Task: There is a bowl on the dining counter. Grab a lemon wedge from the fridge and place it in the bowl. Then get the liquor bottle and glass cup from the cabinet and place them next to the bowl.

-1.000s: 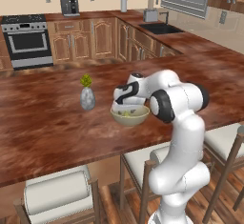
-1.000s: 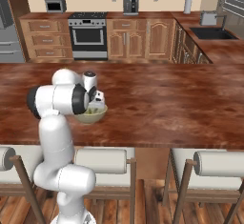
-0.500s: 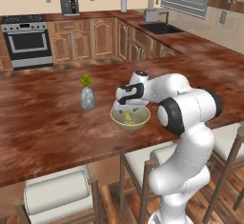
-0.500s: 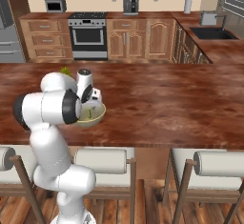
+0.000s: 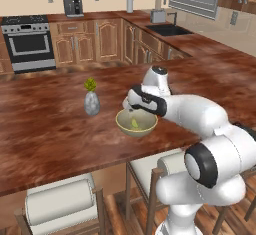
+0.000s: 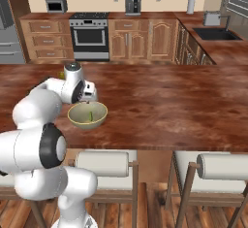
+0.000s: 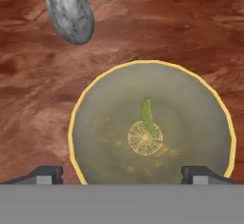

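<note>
I count one shallow olive-tan bowl [image 7: 152,127] holding one yellow-green lemon wedge [image 7: 147,116], one grey speckled vase [image 7: 69,9] beside it; my hand [image 7: 122,173] hangs released above.

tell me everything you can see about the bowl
The bowl is shallow, round and olive-tan with a paler yellow rim and a faint ring pattern at its centre. It sits upright on the dining counter, near its front edge. The lemon wedge lies inside, near the middle. The open hand hovers just above without touching; a small grey vase stands nearby, apart.
</note>
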